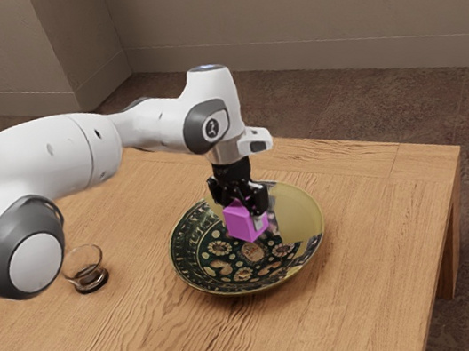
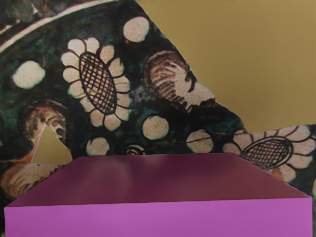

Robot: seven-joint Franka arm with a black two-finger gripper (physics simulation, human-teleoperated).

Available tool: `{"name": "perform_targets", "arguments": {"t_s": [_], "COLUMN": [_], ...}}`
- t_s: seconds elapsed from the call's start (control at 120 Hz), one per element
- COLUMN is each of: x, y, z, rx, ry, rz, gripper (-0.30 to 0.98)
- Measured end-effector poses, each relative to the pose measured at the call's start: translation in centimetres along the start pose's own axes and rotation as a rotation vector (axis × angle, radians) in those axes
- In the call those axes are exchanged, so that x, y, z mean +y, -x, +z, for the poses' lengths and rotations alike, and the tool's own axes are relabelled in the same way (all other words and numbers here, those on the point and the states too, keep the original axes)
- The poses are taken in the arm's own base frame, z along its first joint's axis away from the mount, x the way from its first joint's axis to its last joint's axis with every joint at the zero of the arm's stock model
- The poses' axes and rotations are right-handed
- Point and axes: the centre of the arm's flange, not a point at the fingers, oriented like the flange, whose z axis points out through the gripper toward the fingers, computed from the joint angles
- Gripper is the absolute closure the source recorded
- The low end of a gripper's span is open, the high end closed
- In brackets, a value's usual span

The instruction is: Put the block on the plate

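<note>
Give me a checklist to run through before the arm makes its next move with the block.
1. Block within the plate's rim, seen from above: ok, its pattern surrounds the block.
2. Plate face up on the table to receive the block: ok.
3. Block's underside resting on the plate: cannot tell, the contact is not clear.
4. Gripper withdrawn from the block: not ok, it is right at it.
5. Secure hold, should a lift be needed: cannot tell, the block's far side is hidden.
6. Glass apart from the plate: ok, table lies between them.
</note>
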Motion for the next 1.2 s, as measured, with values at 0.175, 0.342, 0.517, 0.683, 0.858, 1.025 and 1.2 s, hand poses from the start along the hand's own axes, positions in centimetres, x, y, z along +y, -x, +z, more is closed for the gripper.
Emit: {"name": "perform_targets", "arguments": {"t_s": [0.175,0.342,0.517,0.683,0.858,1.025,1.2], "x": [-1.8,-1.9,-1.1,-0.6,-1.5,-3.0,-5.3], "y": [-0.2,-0.4,-0.4,0.8,4.3,10.5,18.2], "z": [1.8,2.5,1.0,-5.7,-14.2,-22.9,-25.9], "rx": [-0.011,-0.01,0.014,0.089,0.143,0.15,0.089], "ry": [0.008,0.009,0.007,-0.003,-0.01,-0.021,-0.028], "rz": [-0.019,-0.02,-0.01,-0.004,-0.023,-0.063,-0.129], "gripper": [0.26,0.16,0.07,0.03,0.01,0.01,0.0]}}
